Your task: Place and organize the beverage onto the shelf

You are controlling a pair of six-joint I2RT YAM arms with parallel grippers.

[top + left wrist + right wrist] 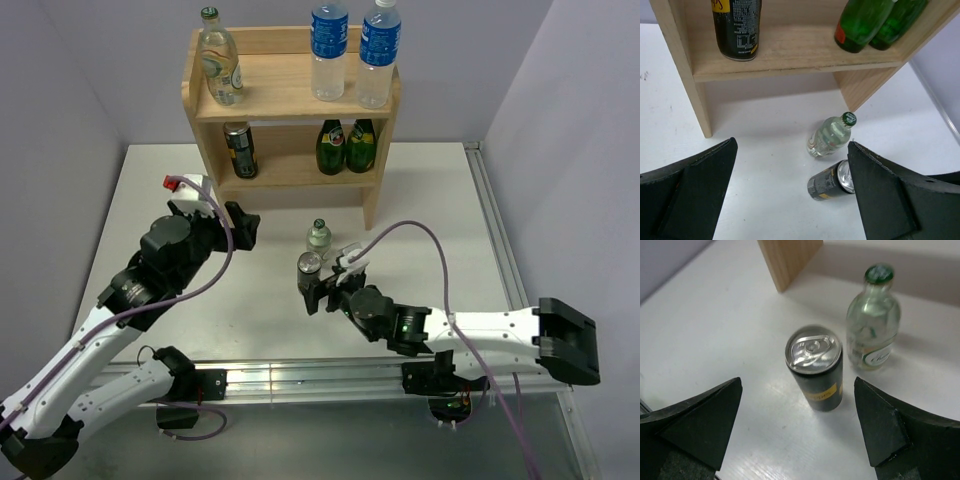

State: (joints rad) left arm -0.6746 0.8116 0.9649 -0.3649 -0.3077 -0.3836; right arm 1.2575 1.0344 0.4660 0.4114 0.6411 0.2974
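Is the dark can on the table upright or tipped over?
Upright. The dark can with the silver top stands on its base on the white table, its lid facing up.

It is a robotics lab test cell: a white table point(440, 200) boxed in by plain pale walls point(60, 80), a left arm point(110, 300) and right arm point(480, 330) bolted to an aluminium rail point(300, 378) at the table's near edge, and purple cables point(441, 262) looping off them.
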